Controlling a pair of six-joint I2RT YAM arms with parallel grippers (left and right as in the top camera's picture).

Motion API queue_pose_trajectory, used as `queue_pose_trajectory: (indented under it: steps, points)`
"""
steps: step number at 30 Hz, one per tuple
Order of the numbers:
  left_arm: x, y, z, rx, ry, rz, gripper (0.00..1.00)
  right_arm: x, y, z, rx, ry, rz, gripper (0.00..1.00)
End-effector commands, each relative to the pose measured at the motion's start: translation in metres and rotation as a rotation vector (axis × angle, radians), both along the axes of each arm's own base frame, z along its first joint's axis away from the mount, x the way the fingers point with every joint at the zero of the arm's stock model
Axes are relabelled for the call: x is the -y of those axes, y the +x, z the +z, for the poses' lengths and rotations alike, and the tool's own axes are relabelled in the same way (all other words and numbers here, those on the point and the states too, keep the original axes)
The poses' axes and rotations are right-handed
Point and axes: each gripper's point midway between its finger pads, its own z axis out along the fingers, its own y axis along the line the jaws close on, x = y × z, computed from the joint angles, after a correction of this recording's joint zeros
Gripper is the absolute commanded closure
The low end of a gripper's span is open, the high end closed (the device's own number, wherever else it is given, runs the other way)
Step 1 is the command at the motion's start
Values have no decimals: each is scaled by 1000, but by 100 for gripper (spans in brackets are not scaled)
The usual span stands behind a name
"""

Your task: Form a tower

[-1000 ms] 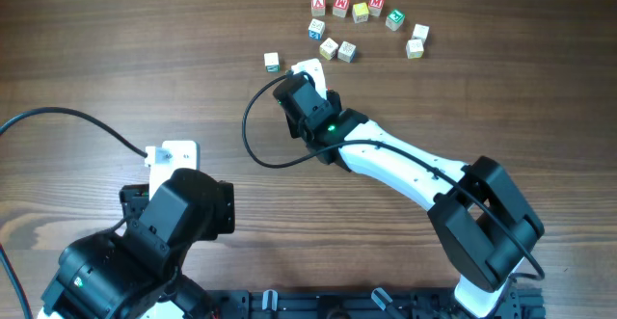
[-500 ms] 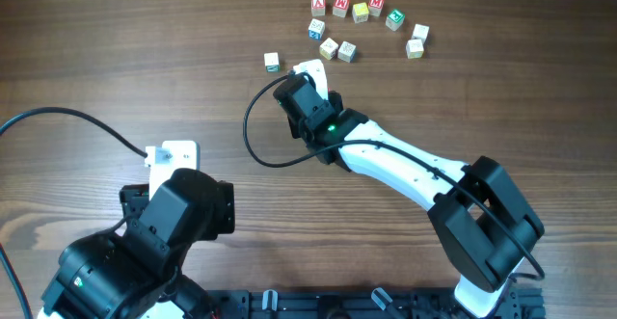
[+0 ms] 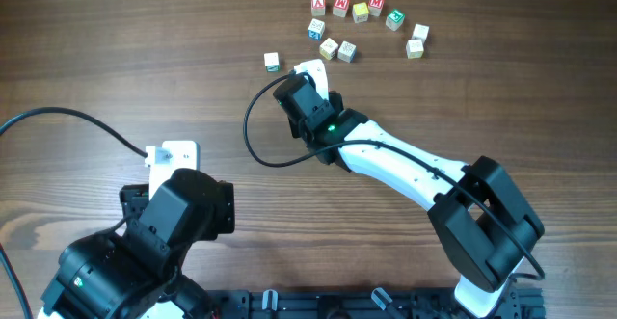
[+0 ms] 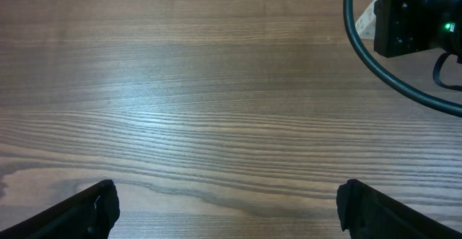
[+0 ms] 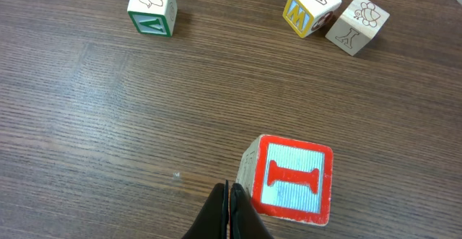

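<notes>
Pressed together with nothing between its fingers, my right end effector (image 5: 229, 198) points down at the table (image 4: 216, 109), a broad top of brown grained wood. My left end effector (image 4: 227, 192) hangs high over a bare stretch well apart from it, fingers spread wide and empty. My white right arm (image 3: 405, 170) reaches across toward the far side, a black cable (image 3: 253, 136) looping beside it. The tower (image 5: 292, 187), a short stack of pale wooden letter cubes topped by a red-framed face with a red I, stands just right of my closed fingertips; whether they touch it I cannot tell. Farther off lie loose cubes: a green-marked cube (image 5: 152, 6) alone to the left, and a yellow W cube (image 5: 312, 4) beside a bee-picture cube (image 5: 357, 24).
</notes>
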Motion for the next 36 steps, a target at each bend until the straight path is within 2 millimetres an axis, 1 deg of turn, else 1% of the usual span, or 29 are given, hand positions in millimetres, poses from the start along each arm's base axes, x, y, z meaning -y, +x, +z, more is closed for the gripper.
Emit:
queue_pose_trajectory:
  steps: [1, 25, 27, 28, 30, 31, 32, 33, 35, 36]
  points:
    - [-1, 0, 1, 5, 3, -3, 0, 0, 3, -4, 6, -11, -25, 96]
    - [-1, 0, 1, 5, 3, -3, 0, 0, 3, -4, 6, -13, -24, 96]
    - [-1, 0, 1, 5, 3, -3, 0, -4, 3, -3, 3, 0, -7, 96]
    - [-1, 0, 1, 5, 3, -3, 0, -12, 2, -1, -3, 12, 39, 96]
    - [-1, 0, 1, 5, 3, -3, 0, -31, -2, 10, -17, 53, 152, 96]
    - [-1, 0, 1, 5, 3, -3, 0, -35, -2, 16, -14, 72, 162, 96]
    - [-1, 0, 1, 5, 3, -3, 0, -39, -3, 30, 0, 105, 176, 95]
    - [-1, 0, 1, 5, 3, -3, 0, -41, -5, 41, 12, 129, 184, 90]
    - [-1, 0, 1, 5, 3, -3, 0, -42, -9, 78, 55, 196, 191, 81]
    - [-1, 0, 1, 5, 3, -3, 0, -39, -11, 99, 82, 234, 173, 75]
